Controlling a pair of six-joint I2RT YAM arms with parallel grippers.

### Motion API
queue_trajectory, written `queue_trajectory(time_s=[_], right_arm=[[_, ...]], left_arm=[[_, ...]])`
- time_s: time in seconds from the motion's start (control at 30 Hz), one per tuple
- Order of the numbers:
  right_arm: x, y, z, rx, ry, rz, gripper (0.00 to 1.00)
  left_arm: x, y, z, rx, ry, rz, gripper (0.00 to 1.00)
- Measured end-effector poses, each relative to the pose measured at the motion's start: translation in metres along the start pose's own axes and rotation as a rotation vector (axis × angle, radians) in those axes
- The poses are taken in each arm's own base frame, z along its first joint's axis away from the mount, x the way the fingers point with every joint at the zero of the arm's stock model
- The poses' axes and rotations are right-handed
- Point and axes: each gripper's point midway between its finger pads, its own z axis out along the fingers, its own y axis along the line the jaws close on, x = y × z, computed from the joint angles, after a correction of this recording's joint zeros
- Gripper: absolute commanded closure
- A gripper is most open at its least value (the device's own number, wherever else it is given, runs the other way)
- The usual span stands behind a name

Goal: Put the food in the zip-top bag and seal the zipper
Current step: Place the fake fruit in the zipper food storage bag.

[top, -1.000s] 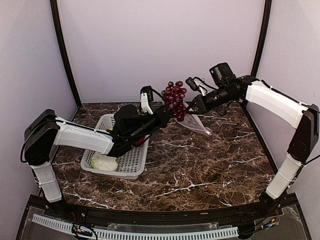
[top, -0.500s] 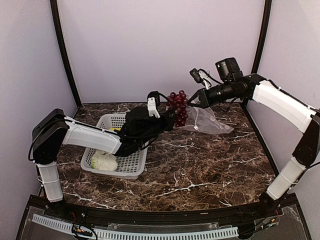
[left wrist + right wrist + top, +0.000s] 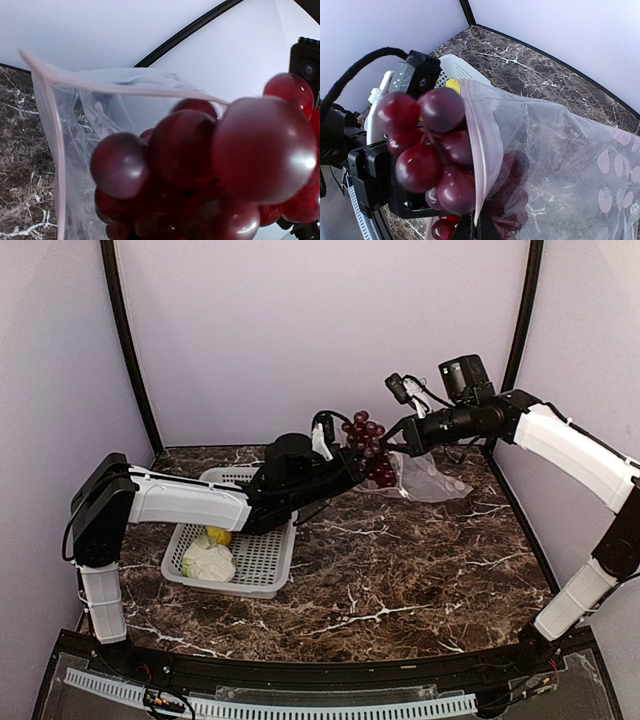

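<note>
My left gripper (image 3: 354, 456) is shut on the dark purple grape bunch (image 3: 366, 432) and holds it at the mouth of the zip-top bag (image 3: 428, 478), above the back of the table. In the right wrist view the lower grapes (image 3: 517, 170) show through the bag wall, while the upper grapes (image 3: 432, 145) stay outside the pinkish-white zipper (image 3: 485, 145). My right gripper (image 3: 394, 444) is shut on the zipper edge (image 3: 476, 226) and holds the mouth open. In the left wrist view the grapes (image 3: 200, 165) hide my fingers, with the bag (image 3: 82, 135) behind them.
The white mesh basket (image 3: 262, 562) stands at the left under my left arm. It holds a pale cabbage piece (image 3: 208, 563) and a yellow piece (image 3: 218, 536). Its rim (image 3: 457, 65) and the yellow piece (image 3: 452, 85) also show in the right wrist view. The back wall is close behind the bag.
My left gripper has carried the grape bunch to the right, into the bag's mouth. My right gripper has shifted slightly right with the bag's edge, and the bag now hangs spread below it.
</note>
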Motion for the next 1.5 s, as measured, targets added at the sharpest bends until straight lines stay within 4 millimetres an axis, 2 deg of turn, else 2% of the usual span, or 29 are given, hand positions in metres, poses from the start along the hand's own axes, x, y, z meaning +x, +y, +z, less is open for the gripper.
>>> queue_trajectory(time_s=[0.27,0.37,0.5,0.7,0.83,0.93,1.13,1.2,1.3,1.37,1.5], right_arm=[[0.011,0.005,-0.002,-0.014,0.004,-0.046,1.00],[0.015,0.006,0.000,-0.019,0.010,-0.068,1.00],[0.019,0.006,0.003,-0.026,0.013,-0.081,1.00],[0.019,0.010,0.003,-0.049,0.013,-0.081,1.00],[0.019,0.009,0.004,-0.049,0.013,-0.080,1.00],[0.017,0.008,0.003,-0.052,0.006,-0.078,1.00],[0.011,-0.001,0.005,-0.065,0.003,-0.054,1.00],[0.013,-0.005,0.006,-0.069,0.008,-0.038,1.00],[0.012,-0.011,0.007,-0.071,0.009,-0.018,1.00],[0.012,-0.015,0.007,-0.070,0.008,-0.005,1.00],[0.013,-0.022,0.010,-0.073,0.014,0.020,1.00]], left_arm=[[0.019,0.020,0.001,-0.117,0.093,-0.180,0.99],[0.028,0.024,0.004,-0.142,0.134,-0.244,0.96],[0.032,0.027,0.004,-0.170,0.157,-0.322,0.87],[0.028,0.033,0.012,-0.182,0.169,-0.392,0.64],[0.025,0.025,0.020,-0.183,0.204,-0.380,0.49],[0.026,0.029,0.017,-0.213,0.219,-0.367,0.36],[0.029,0.039,0.005,-0.284,0.238,-0.300,0.33],[0.024,0.034,0.002,-0.281,0.237,-0.262,0.32],[0.018,0.024,-0.005,-0.273,0.239,-0.200,0.19],[0.011,0.020,-0.009,-0.277,0.229,-0.161,0.14],[-0.005,0.004,-0.019,-0.266,0.203,-0.106,0.12]])
